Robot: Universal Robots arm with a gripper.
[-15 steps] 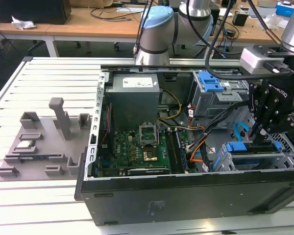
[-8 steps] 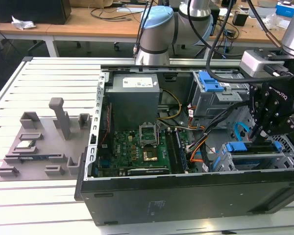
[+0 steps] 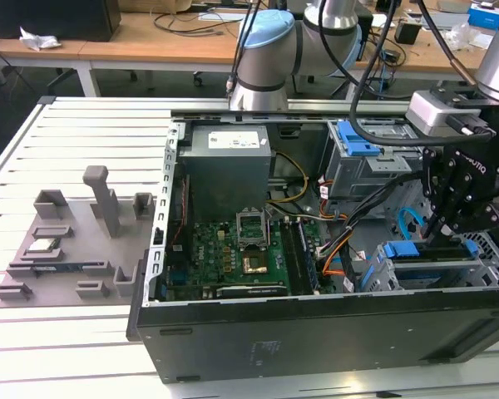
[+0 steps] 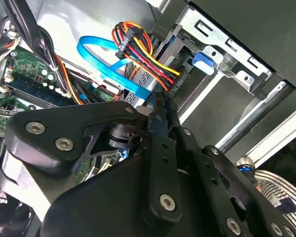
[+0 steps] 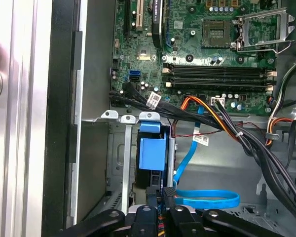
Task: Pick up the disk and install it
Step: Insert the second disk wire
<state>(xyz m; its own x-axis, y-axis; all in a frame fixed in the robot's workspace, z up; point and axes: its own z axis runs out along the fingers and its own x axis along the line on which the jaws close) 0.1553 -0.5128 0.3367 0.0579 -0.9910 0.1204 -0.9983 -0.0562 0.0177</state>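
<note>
Down at the drive bay, the gripper [image 3: 446,226] hangs over the lower corner of the open computer case [image 3: 316,332] at the exterior view's right; its black fingers [image 5: 160,207] are drawn close together in the first wrist view, tips meeting at the rear edge of the disk [image 5: 153,155], though whether they pinch anything there I cannot tell; the linkage blocks the contact point in the second wrist view. The disk sits upright in the grey drive cage [image 3: 432,270], blue carrier face showing, blue latch tab at its top; in the exterior view its blue rails [image 3: 407,249] peek out just under the gripper. A light blue data cable [image 5: 207,200] loops on the case floor just beside the fingers; a bundle of red, yellow and black power wires [image 4: 138,54] runs to the back of the bay. Further out, the motherboard [image 3: 233,253] lies flat in the case with its empty processor socket [image 3: 254,224] open; the grey power supply [image 3: 229,166] stands beyond it. Off at the exterior view's left, a grey fixture tray [image 3: 75,249] rests on the slatted white table [image 3: 66,158], a small silver chip [image 3: 43,245] seated in it.
</note>
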